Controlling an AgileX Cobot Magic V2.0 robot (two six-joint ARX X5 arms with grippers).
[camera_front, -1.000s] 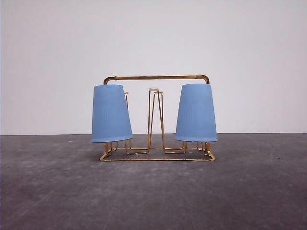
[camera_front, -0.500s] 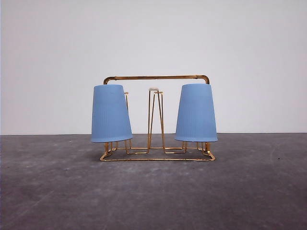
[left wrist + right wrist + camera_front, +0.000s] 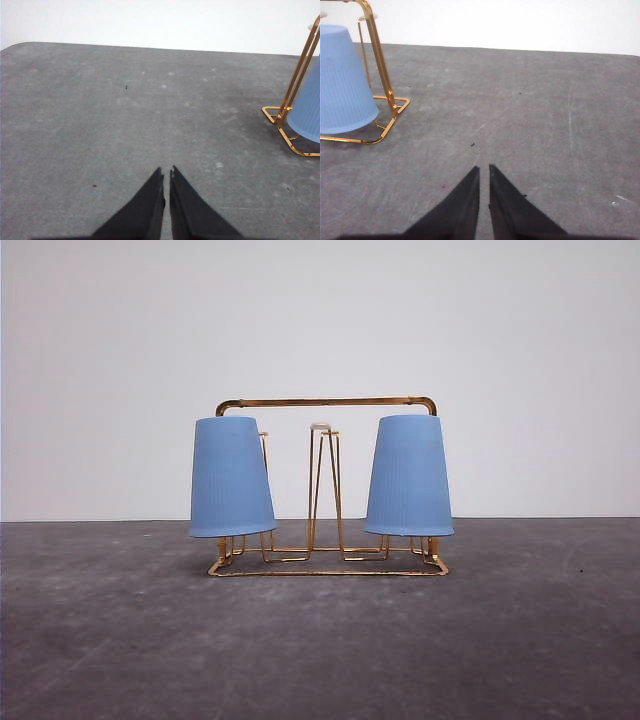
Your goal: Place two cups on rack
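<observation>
Front view: the gold wire rack [image 3: 327, 490] with its arched handle stands on the grey table [image 3: 320, 640]. One ribbed light-blue plastic cup [image 3: 231, 478] sits upside down at its left end, slightly tilted; the other cup [image 3: 408, 476] sits upside down at its right end.

Left wrist view: the left gripper [image 3: 166, 174] hovers over bare table away from the rack's corner, black fingers together.

Right wrist view: the right gripper [image 3: 484, 170] likewise, fingers together, empty.

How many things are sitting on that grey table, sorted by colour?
Blue: 2, the left cup and the right cup, both upside down on the rack
Gold: 1, the wire rack
Total: 3
</observation>
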